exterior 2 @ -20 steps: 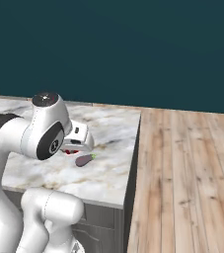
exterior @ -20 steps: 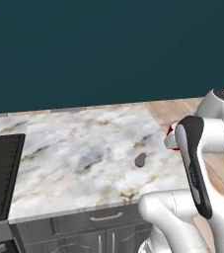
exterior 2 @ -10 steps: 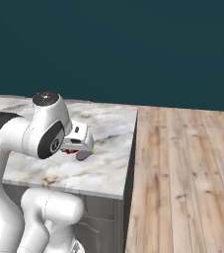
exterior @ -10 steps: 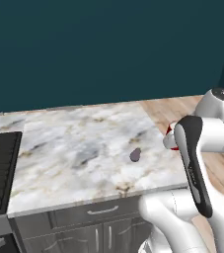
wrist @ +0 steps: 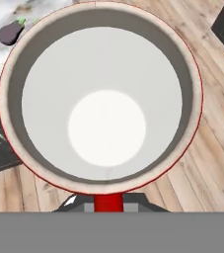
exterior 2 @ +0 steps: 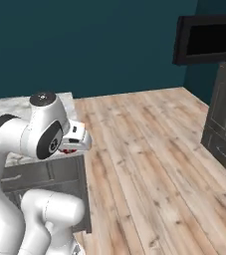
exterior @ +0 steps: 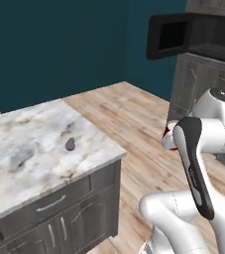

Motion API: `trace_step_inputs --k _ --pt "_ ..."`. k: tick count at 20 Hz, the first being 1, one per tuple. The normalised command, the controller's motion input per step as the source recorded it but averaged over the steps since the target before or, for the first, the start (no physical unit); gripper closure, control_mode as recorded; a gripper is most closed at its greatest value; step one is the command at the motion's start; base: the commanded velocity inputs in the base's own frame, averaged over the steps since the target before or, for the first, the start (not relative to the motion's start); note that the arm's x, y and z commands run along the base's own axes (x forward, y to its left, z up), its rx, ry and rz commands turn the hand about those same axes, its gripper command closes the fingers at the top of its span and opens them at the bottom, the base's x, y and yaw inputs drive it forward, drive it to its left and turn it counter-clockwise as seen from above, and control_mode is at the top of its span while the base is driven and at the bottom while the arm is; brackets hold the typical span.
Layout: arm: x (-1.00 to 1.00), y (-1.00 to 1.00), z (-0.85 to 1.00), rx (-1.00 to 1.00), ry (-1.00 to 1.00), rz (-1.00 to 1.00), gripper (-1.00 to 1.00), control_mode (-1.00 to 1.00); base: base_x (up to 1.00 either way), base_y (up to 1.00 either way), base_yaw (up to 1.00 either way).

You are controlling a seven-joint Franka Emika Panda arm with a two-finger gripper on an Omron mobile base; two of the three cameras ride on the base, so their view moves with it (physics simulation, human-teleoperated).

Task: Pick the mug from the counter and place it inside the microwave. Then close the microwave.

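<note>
Light was even and diffuse in all three views, with no clear source and no glare. The white-grey marble table (exterior: pixel 39 144) was brightly lit, and the pale wooden plank floor (exterior 2: pixel 149 159) carried almost no cast shadows. The dark teal wall (exterior: pixel 49 44) stayed flat and dim. Both base views looked soft and slightly pixelated. The small red mug's (wrist: pixel 101 94) white inside showed gentle shading toward its rim.

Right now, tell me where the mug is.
The mug is off the counter, held in the end effector over the wooden floor. In the left base view its red edge peeks out beside the arm, well short of the open microwave.
</note>
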Motion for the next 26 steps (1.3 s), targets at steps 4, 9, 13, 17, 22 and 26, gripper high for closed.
trace_step_inputs --k 4,9,13,17,22,26 --pt "0.0 0.0 0.0 0.0 0.0 0.0 1.0 1.0 -0.45 0.0 -0.78" --pt "0.0 0.0 0.0 0.0 0.0 0.0 1.0 1.0 0.15 0.03 -0.74" --pt "0.0 0.0 0.0 0.0 0.0 0.0 1.0 1.0 0.99 0.01 -0.48" --pt "0.0 0.0 0.0 0.0 0.0 0.0 1.0 1.0 1.0 0.0 -0.26" --pt "0.0 0.0 0.0 0.0 0.0 0.0 1.0 1.0 1.0 0.0 -0.09" --pt "0.0 0.0 0.0 0.0 0.0 0.0 1.0 1.0 1.0 0.05 -0.07"
